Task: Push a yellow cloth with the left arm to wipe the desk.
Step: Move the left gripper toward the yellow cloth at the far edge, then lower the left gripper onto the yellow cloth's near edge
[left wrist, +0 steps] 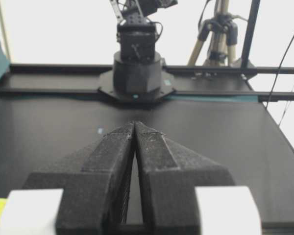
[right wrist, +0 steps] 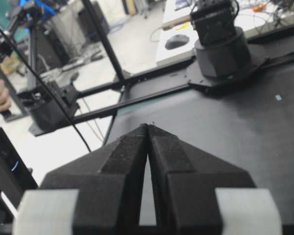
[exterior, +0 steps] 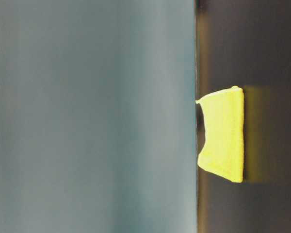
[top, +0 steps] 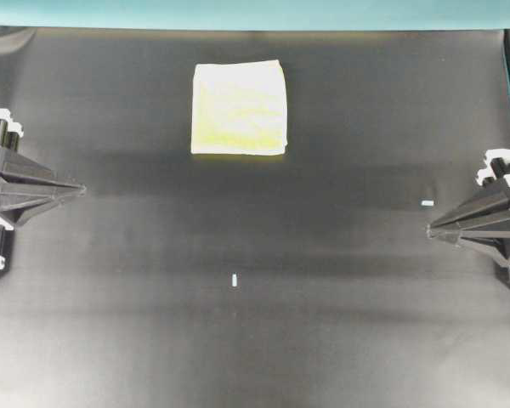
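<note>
My left arm is held high at the left edge of the desk, its left gripper pointing level toward the middle, fingers pressed together on nothing; my right gripper mirrors it from the right edge, likewise closed and empty; the yellow cloth lies flat near the desk's far teal strip, well apart from both; no readable writing anywhere.

Yellow cloth flat on black desk, near teal edge strip
</note>
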You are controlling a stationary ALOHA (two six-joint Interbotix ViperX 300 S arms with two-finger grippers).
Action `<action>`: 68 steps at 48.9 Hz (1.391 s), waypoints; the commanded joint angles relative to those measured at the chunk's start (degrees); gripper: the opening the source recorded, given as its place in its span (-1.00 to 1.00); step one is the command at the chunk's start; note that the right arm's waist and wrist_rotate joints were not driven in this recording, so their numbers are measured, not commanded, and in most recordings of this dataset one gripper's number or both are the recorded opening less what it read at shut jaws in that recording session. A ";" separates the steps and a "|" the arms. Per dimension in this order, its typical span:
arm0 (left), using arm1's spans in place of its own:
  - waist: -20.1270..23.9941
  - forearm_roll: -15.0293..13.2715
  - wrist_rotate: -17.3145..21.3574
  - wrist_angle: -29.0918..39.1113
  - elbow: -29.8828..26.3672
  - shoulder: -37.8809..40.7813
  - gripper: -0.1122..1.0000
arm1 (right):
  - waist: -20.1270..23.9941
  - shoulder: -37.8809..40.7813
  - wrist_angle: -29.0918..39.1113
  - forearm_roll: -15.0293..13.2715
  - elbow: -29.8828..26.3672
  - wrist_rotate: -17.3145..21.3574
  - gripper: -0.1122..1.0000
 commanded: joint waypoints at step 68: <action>27.42 2.46 0.70 -1.23 -35.86 71.63 0.75 | -0.09 1.67 11.07 0.00 -0.70 -0.09 -0.80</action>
